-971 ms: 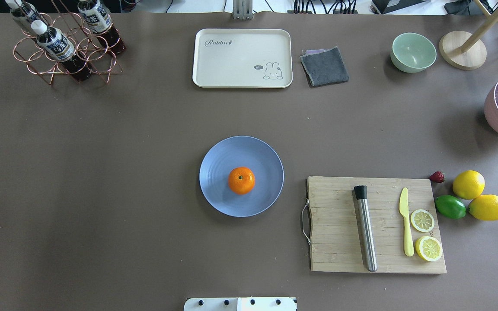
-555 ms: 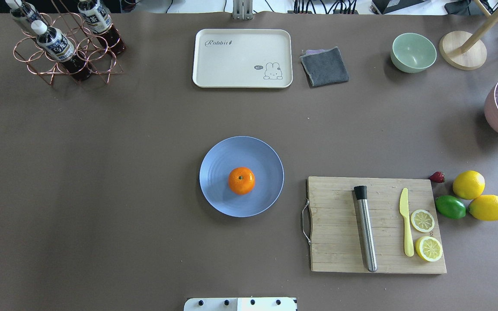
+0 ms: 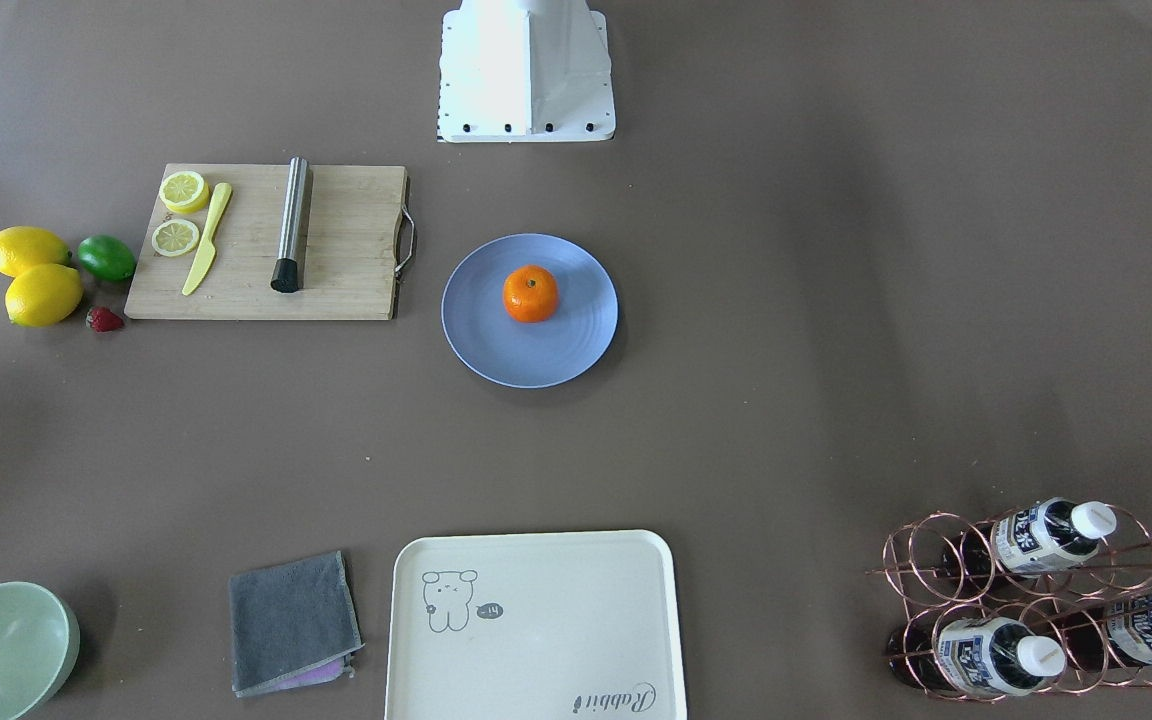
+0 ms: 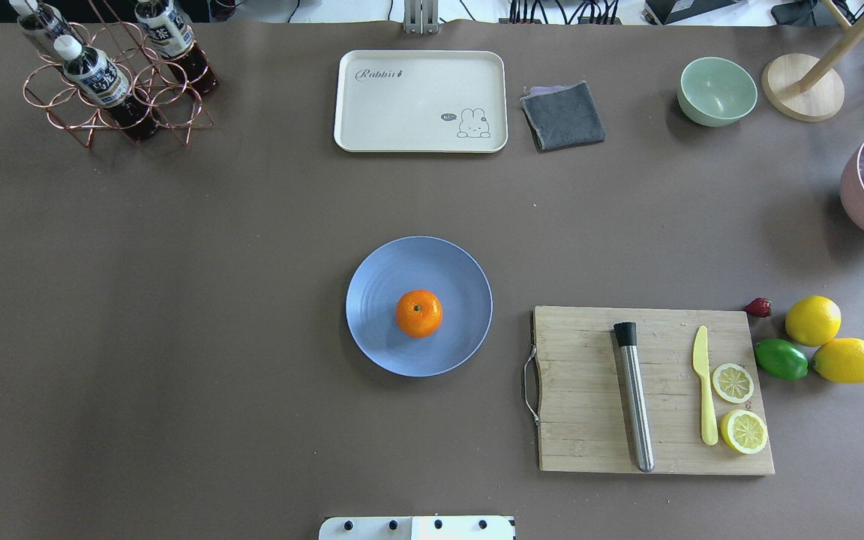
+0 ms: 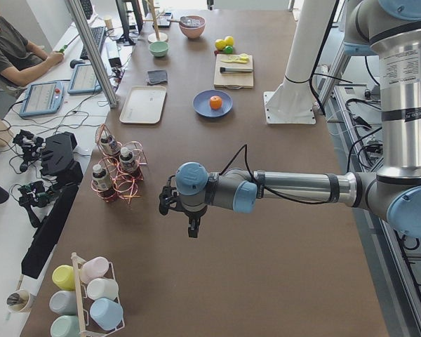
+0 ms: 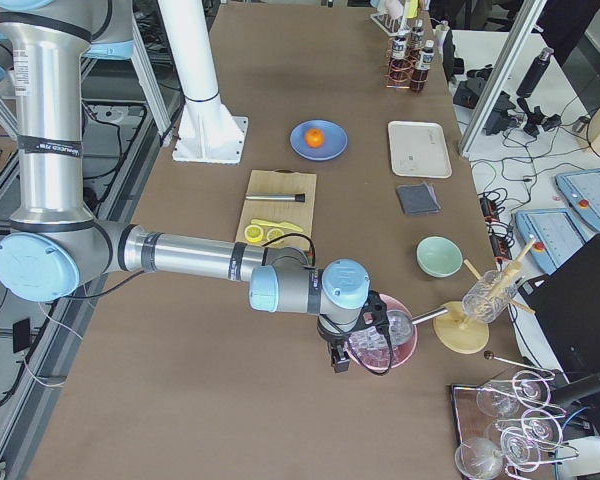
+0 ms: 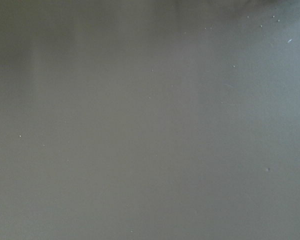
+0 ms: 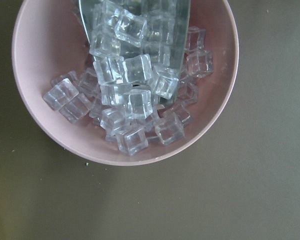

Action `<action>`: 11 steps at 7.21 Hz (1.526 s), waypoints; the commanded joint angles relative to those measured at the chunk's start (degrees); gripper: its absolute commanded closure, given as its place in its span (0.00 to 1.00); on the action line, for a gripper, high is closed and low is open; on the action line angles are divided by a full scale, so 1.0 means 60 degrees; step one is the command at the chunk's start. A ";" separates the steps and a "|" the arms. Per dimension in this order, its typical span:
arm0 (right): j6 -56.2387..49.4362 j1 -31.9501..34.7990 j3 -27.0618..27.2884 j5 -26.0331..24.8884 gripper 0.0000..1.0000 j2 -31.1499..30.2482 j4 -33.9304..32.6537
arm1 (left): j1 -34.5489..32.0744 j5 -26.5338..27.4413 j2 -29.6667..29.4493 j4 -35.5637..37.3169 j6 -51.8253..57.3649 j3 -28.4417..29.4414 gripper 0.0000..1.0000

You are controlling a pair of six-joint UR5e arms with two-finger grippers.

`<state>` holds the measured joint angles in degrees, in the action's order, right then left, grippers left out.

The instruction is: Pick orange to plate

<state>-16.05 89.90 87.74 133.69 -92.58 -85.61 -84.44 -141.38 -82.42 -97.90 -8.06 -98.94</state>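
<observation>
The orange (image 4: 418, 313) sits stem-dimple up on the blue plate (image 4: 383, 341), a little toward the robot's side of its middle, and the plate lies on the brown surface (image 4: 177, 300) about midway along it. Neither arm is near it. The left pincer (image 5: 194, 226) hangs over bare surface far out toward the robot's left end, close to the copper bottle rack (image 5: 119, 175); its wrist camera shows nothing but brown covering, and I cannot tell how its fingers stand. The right pincer (image 6: 338, 357) hangs at the opposite end, above the pink bowl (image 8: 45, 127) filled with clear ice cubes (image 8: 135, 100); here too I cannot tell whether it is spread or pressed together. A wooden cutting board (image 4: 582, 420) lies just beside the plate on the robot's right, not touching it.
</observation>
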 commanded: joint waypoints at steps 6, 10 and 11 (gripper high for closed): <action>0.0111 0.0002 -0.0121 -0.0001 0.00 0.0181 0.0001 | 0.0040 0.0800 -0.0281 0.0672 0.0025 0.0403 0.02; 0.0228 -0.0013 0.0099 -0.0118 0.00 0.0620 -0.0116 | 0.0025 0.1573 -0.0532 0.0730 0.0025 0.0259 0.02; 0.0228 -0.0187 -0.0133 -0.0147 0.00 0.0809 -0.0116 | -0.0003 0.1577 -0.0532 0.0890 0.0025 0.0172 0.02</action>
<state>-14.73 89.58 88.02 133.08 -89.02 -86.20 -84.40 -132.99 -85.54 -93.37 -7.92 -97.48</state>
